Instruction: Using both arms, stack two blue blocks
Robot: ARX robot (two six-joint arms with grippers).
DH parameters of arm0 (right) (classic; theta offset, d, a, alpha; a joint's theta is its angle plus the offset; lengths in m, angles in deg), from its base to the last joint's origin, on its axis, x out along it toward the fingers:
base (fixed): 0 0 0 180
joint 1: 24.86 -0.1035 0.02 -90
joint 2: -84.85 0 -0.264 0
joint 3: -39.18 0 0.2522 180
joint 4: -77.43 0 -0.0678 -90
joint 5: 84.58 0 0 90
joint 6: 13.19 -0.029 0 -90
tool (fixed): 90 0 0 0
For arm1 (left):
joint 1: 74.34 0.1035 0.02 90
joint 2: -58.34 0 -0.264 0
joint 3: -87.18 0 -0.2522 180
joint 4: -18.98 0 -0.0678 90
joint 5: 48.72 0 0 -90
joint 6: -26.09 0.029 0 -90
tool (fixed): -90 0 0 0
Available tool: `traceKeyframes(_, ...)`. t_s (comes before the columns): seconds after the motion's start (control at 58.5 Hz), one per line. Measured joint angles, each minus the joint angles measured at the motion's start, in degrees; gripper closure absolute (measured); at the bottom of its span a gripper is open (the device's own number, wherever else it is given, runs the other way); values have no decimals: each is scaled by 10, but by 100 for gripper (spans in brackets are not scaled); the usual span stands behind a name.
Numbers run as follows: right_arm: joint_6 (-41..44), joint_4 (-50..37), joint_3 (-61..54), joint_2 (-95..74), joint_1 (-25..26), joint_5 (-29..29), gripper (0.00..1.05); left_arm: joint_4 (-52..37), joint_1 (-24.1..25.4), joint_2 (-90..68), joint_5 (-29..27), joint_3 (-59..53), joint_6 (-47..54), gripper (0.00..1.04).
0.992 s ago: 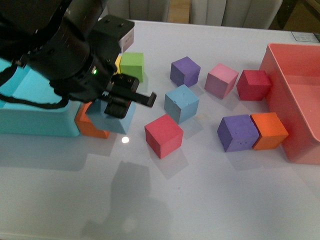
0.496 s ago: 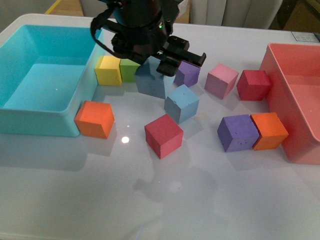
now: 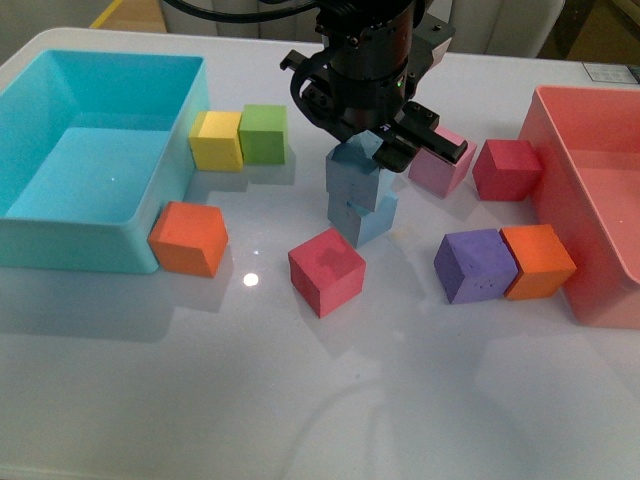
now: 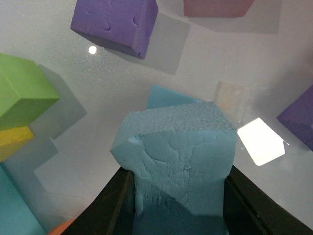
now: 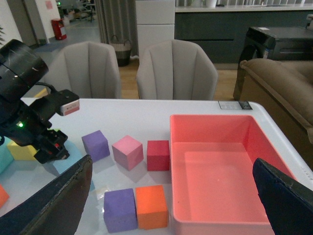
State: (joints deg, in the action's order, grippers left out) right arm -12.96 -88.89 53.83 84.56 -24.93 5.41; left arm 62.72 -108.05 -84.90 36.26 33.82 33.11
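Gripping the upper blue block (image 3: 350,168) in the left gripper (image 3: 360,158), closed on its sides, on or just over the lower blue block (image 3: 366,216) in the middle of the table (image 3: 420,400), just beyond the red cube (image 3: 327,270). Twist to square the corners first (skewed over the lower one, judging by the wrist view), then open slowly and lift straight up. Nothing in the right gripper (image 5: 168,208): spread wide, raised well clear.

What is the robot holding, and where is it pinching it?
The left tool grips the upper blue block by two opposite sides, over the lower blue block. The right tool is open and holds nothing.
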Motion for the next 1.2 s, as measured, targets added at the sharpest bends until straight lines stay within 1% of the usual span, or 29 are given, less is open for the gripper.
traceKeyframes(0.325, 0, 0, 0, 0, 0, 0, 9, 24, 1, -42, -12, 62, 22, 66)
traceKeyframes(0.787, 0, 0, 0, 0, 0, 0, 9, 43, -1, -57, -22, 76, 30, 66)
traceKeyframes(0.975, 0, 0, 0, 0, 0, 0, 9, 43, -1, -57, -23, 76, 33, 67)
traceKeyframes(1.009, 0, 0, 0, 0, 0, 0, 9, 43, -1, -57, -23, 76, 33, 65)
traceKeyframes(1.061, 0, 0, 0, 0, 0, 0, 9, 43, -1, -57, -23, 76, 35, 55)
traceKeyframes(1.198, 0, 0, 0, 0, 0, 0, 9, 43, -2, -57, -23, 76, 39, 34)
